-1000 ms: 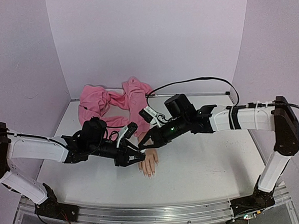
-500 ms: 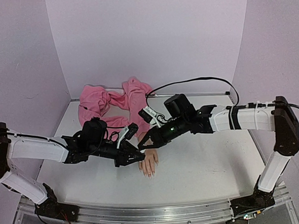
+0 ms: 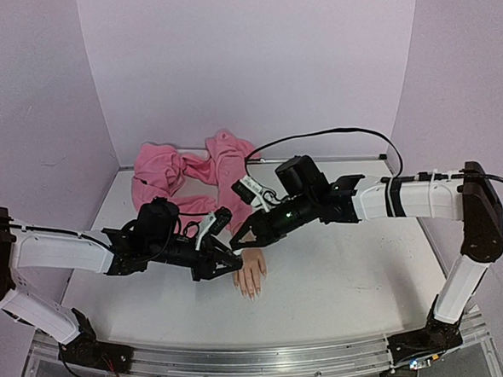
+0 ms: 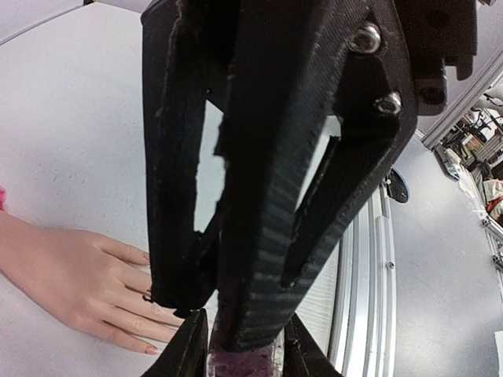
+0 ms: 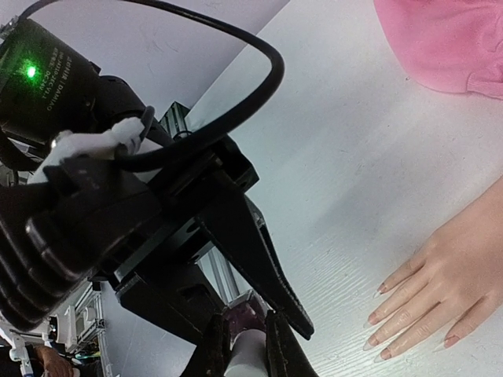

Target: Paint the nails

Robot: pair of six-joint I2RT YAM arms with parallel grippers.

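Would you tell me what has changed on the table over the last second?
The right gripper has edged slightly back or up, away from the mannequin hand. Nothing was visibly taken or released: it stays closed on a small whitish-grey item, and the left gripper stays beside the hand, closed on a purplish item. The pink cloth has not moved.

A: Bright?
B: Yes: even, diffuse light from above. The table (image 3: 351, 276) reads near white, with only faint soft shadows beneath the arms (image 3: 67, 251).
A: Sharp?
B: The top view is, though the walls (image 3: 253, 69) bow toward its edges. Both wrist views are crowded by unlit black, and a green lamp (image 5: 31, 72) blooms at the right wrist view's upper left.
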